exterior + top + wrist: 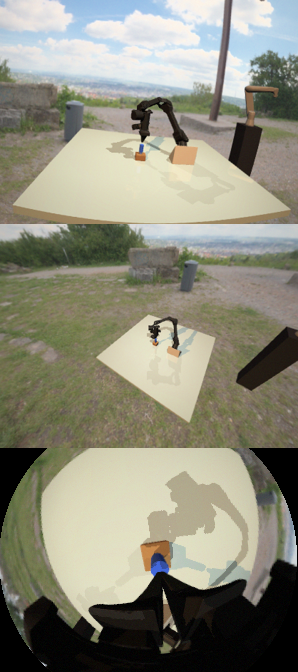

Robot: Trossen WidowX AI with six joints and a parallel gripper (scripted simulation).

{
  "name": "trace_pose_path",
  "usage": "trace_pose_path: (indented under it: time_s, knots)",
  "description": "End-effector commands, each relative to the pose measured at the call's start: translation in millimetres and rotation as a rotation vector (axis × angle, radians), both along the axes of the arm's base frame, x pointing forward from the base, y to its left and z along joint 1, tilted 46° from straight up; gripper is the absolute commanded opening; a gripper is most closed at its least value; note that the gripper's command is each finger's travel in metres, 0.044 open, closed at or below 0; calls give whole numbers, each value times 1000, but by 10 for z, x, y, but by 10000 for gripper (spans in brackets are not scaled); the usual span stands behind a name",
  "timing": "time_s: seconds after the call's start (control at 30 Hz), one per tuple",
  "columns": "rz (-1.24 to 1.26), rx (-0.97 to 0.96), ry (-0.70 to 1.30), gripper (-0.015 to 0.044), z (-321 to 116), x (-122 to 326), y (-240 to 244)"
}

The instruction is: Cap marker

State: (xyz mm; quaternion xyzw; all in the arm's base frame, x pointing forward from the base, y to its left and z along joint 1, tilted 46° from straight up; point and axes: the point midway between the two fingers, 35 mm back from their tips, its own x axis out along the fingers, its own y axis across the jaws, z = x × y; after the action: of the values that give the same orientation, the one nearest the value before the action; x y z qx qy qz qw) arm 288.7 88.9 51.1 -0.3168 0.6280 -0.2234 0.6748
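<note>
The small orange-brown holder block (155, 344) (140, 157) (148, 552) stands on the table (121, 356) (89, 189) (90, 498). A blue upright piece (155, 339) (141, 148) (160, 568), the marker with the cap on top, rises from it. No seam shows, so I cannot tell how fully the cap is seated. No loose cap shows elsewhere on the table. My gripper (155, 337) (143, 140) (160, 575) is shut with nothing between its fingers. It points down, its tips just above the blue top; a small gap shows in the exterior view.
An orange wedge-shaped block (174, 352) (184, 155) stands on the table by the arm's base, to one side of the holder. A dark pillar (268, 359) (246, 148) stands off the table. The arm's shadows fall across the table top.
</note>
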Motion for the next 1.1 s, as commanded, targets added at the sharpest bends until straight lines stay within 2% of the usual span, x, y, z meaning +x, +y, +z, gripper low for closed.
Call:
trace_pose_path:
  time_s: [0.0,0.77,1.07]
  knots:
    - [0,-5,3,0,-51,1,-69]
    - [4,3,-8,0,-141,40,-136]
    - [3,7,-6,0,406,-41,428]
